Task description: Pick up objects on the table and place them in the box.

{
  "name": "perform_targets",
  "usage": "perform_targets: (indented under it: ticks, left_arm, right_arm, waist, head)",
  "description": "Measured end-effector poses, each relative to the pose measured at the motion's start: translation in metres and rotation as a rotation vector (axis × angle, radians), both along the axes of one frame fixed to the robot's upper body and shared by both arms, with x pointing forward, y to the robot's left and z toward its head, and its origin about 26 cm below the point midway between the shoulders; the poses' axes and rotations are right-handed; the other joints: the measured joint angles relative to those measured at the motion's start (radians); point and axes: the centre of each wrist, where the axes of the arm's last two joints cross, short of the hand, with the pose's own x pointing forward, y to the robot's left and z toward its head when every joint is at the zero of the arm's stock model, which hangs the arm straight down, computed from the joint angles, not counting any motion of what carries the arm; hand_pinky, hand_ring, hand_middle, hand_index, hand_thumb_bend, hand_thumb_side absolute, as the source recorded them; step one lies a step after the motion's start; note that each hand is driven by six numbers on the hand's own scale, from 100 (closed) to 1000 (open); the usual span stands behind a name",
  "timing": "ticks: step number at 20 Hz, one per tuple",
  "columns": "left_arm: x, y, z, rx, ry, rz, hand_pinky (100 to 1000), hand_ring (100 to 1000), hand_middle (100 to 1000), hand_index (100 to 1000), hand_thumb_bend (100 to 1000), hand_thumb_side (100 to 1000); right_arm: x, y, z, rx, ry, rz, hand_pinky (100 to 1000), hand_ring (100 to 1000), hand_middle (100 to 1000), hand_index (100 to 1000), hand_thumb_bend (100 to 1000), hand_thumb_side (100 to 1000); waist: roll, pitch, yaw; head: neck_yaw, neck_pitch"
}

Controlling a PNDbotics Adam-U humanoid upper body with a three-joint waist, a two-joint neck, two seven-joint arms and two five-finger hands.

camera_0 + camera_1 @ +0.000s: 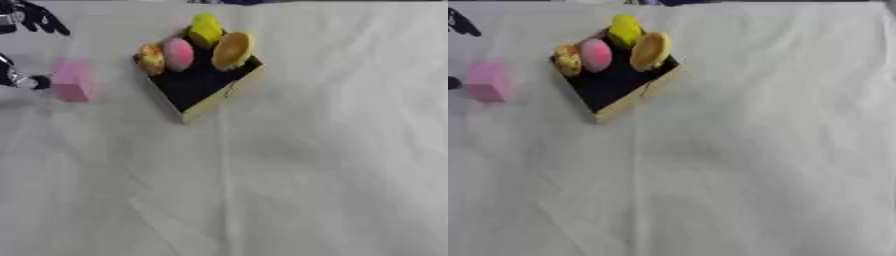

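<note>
Pink block (72, 80): stands on the white-covered counter (289, 180) at the far left, well apart from the box (199, 75) and to its left. It is the only loose object visible on the counter.

Left hand (22, 50): enters at the far-left edge. Dark fingers show above the block, and a dark fingertip (39, 82) lies against or just beside the block's left face. The hand appears spread around the block rather than closed on it; whether contact is made cannot be confirmed. The right hand is not visible in either view.

Step in hand (judgement): grasping the pink block for transfer to the box.
- Bring thumb and fingers onto opposite faces of the block before lifting.
- Lift straight up to clear the cloth, which is creased.
- Carry rightward, above the box wall.
- Set down in the near part of the box, where the dark floor is bare.

Box contents, left to right: an orange-yellow speckled item (151, 58), a pink egg-shaped item (178, 54), a yellow item (206, 29) at the far corner, and a tan round item (232, 50). All sit in the far half.

Markings: no brand, label or writing can be read on any object.
</note>
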Motion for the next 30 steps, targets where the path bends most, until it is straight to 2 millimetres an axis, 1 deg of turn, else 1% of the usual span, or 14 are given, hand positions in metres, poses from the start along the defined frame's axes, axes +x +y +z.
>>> perform_targets:
  ticks: [3,7,10,16,17,18,19,23,28,29,30]
  left_arm:
    - [0.007,0.003,-0.004,0.022,0.008,0.042,858,877,839,894,579,100]
    - [0.015,0.007,-0.014,0.048,0.015,0.082,855,873,837,892,571,100]
    - [0.02,0.009,-0.022,0.053,0.025,0.096,852,870,834,890,549,100]
    - [0.026,0.008,-0.029,0.036,0.042,0.101,847,866,828,890,503,100]
    - [0.026,0.008,-0.029,0.032,0.043,0.1,846,865,827,892,488,144]
    - [0.027,0.007,-0.029,0.026,0.046,0.097,846,865,827,892,486,155]
    - [0.027,0.006,-0.03,0.02,0.048,0.095,847,865,828,895,490,187]
    - [0.028,0.006,-0.029,0.008,0.058,0.094,846,865,827,894,483,230]
    - [0.03,0.004,-0.031,0.0,0.076,0.101,846,865,827,893,483,238]
    - [0.03,0.004,-0.031,0.0,0.076,0.102,849,868,825,895,500,249]
    - [0.03,0.005,-0.031,0.0,0.079,0.104,851,869,827,896,504,234]
  right_arm:
    - [0.0,0.0,0.0,0.002,0.001,-0.001,941,824,641,810,100,470]
    - [0.0,0.001,-0.001,0.003,0.005,-0.001,942,825,641,810,100,470]
    - [0.0,0.001,-0.001,0.0,0.004,-0.002,942,825,640,810,100,470]
    - [0.0,0.001,-0.001,-0.002,0.004,-0.003,943,826,640,810,100,470]
    - [0.0,0.001,-0.002,-0.002,0.004,-0.003,944,826,639,810,100,470]
    - [0.0,0.001,-0.002,0.0,0.004,-0.003,944,826,639,810,100,470]
    - [0.001,0.002,-0.002,0.001,0.005,-0.002,944,826,639,810,100,470]
    - [0.001,0.002,-0.004,-0.001,0.01,-0.001,945,826,639,809,100,470]
    - [0.001,0.002,-0.004,-0.003,0.012,-0.002,945,826,638,809,100,470]
    - [0.001,0.002,-0.004,-0.003,0.012,-0.002,945,826,638,809,100,470]
    - [0.001,0.003,-0.004,-0.003,0.012,-0.002,946,826,638,809,100,470]
  waist:
    - [0.0,0.001,-0.002]
    - [0.0,0.001,-0.005]
    - [0.0,0.001,-0.007]
    - [0.0,0.01,-0.009]
    - [0.0,0.01,-0.009]
    - [0.0,0.01,-0.009]
    - [0.0,0.011,-0.009]
    - [0.0,0.015,-0.009]
    - [0.0,0.016,-0.011]
    - [0.0,0.016,-0.011]
    - [0.0,0.016,-0.012]
  head:
    - [0.005,0.0]
    - [0.006,-0.001]
    - [0.008,-0.001]
    - [0.013,-0.004]
    - [0.014,-0.005]
    - [0.014,-0.005]
    - [0.014,-0.007]
    - [0.014,-0.01]
    - [0.015,-0.01]
    - [0.015,-0.01]
    - [0.015,-0.01]
